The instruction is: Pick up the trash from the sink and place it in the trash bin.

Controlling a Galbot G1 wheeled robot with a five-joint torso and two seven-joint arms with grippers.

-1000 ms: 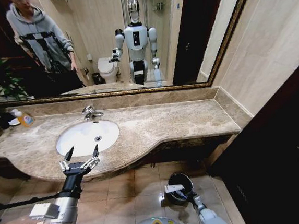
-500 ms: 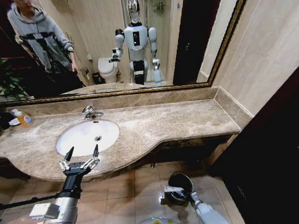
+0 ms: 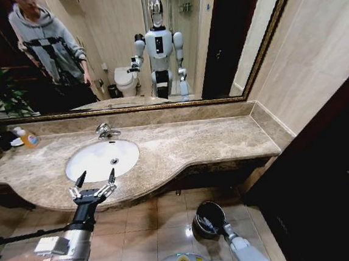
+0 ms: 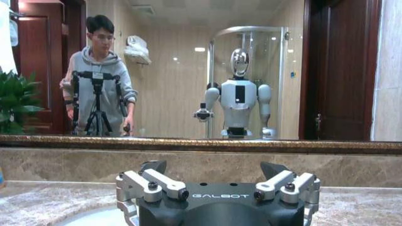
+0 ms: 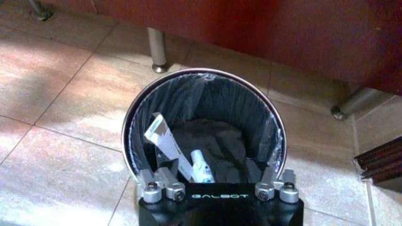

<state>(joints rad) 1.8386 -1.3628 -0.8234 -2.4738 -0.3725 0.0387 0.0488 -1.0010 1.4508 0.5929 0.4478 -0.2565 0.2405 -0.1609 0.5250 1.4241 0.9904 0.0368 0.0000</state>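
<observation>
Now my right gripper, fingers apart, hangs over the trash bin, where a light, stiff flat packet and a slippery tube lie; my left gripper waits spread at the sink counter's front edge.

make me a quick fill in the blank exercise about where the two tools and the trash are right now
1. The left tool hovers with fingers spread at the front edge of the ____.
2. The right tool hangs over the trash bin, which stands on the tiled ____.
3. A white tube and a flat white packet lie ____ the bin.

Missing words: sink; floor; inside
</observation>
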